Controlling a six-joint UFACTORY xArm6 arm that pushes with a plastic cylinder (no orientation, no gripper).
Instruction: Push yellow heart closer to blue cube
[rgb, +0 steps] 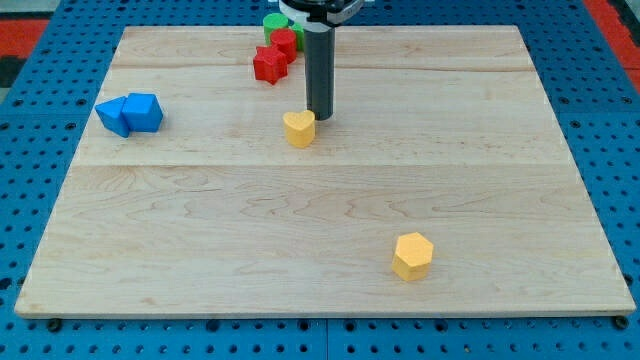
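Observation:
The yellow heart (298, 128) lies near the middle of the wooden board (320, 240), a little toward the view's top. My tip (319, 117) rests just to the heart's upper right, touching or almost touching it. The blue cube (145, 111) sits at the view's left, pressed against another blue block (113, 116) on its left. The heart is well to the right of the blue cube.
A red star-like block (269, 64), a red block (285, 44) and a green block (276, 22) cluster at the view's top, left of the rod. A yellow hexagon (412, 255) lies at the lower right. Blue pegboard surrounds the board.

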